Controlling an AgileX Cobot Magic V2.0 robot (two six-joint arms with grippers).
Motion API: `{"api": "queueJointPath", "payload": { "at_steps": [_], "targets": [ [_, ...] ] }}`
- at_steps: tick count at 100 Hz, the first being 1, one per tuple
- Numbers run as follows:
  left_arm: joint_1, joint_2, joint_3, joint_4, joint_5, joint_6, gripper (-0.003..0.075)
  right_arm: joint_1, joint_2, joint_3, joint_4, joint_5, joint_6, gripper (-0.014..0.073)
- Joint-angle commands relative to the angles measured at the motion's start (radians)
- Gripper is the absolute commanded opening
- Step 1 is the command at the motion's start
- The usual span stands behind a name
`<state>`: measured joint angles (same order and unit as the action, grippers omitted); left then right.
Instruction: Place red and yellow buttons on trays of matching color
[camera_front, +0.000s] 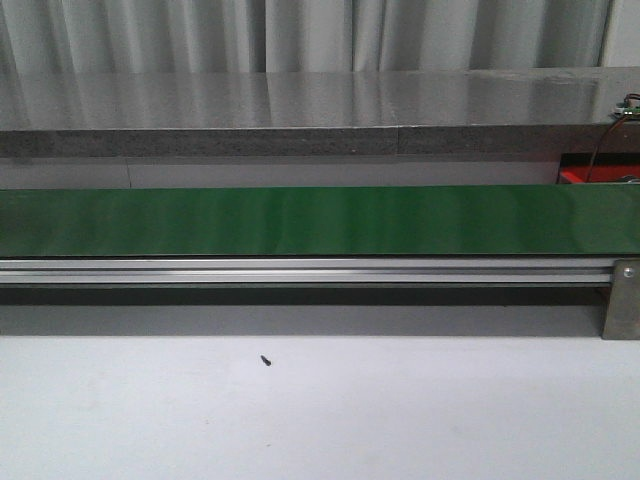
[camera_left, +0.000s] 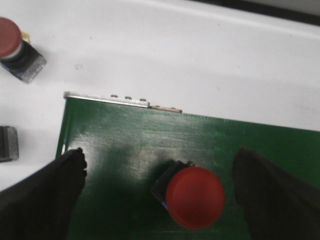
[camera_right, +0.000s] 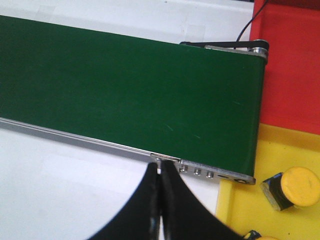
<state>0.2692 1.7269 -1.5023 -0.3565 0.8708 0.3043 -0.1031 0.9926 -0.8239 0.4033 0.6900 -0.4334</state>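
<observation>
- Our left tool (camera_left: 159, 200) is spread wide, holding nothing; a red button (camera_left: 192, 196) lies between its fingers on the green belt (camera_left: 125, 145), untouched.
- Past the belt's end, on the white tabletop (camera_left: 200, 60), we see a second red button (camera_left: 15, 47) and a grey block (camera_left: 7, 144) at the frame edge.
- Our right tool (camera_right: 161, 200) is pressed closed, empty, over the belt's metal rail (camera_right: 210, 174).
- Beside it a yellow button (camera_right: 292, 189) lies in the yellow tray (camera_right: 240, 210); the red tray (camera_right: 292, 70) sits beyond.
- Nothing blocks either tool.
</observation>
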Motion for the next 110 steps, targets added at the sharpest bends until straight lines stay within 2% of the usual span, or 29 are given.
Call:
{"api": "queueJointPath", "payload": {
  "at_steps": [1,30,59,80,110],
  "targets": [
    [0.021,-0.073,-0.03,-0.026,-0.064,0.003,0.0589,0.002,-0.016,-0.033,0.019,-0.051,-0.011,-0.0069],
    [0.184,-0.073,-0.028,0.137,-0.077,-0.054,0.0589,0.002,-0.016,-0.033,0.019,-0.051,-0.011,-0.0069],
    [0.327,-0.032,-0.028,0.149,-0.148,-0.09,0.0589,0.002,-0.016,-0.033,0.019,-0.051,-0.011,-0.0069],
    [0.369,0.035,-0.028,0.16,-0.173,-0.137,0.0589,0.002,-0.016,-0.033,0.019,-0.051,-0.011,-0.0069],
    [0.37,0.138,-0.028,0.162,-0.21,-0.139,0.0589,0.002,-0.016,-0.033,0.019,-0.051,-0.011,-0.0069]
  ]
}}
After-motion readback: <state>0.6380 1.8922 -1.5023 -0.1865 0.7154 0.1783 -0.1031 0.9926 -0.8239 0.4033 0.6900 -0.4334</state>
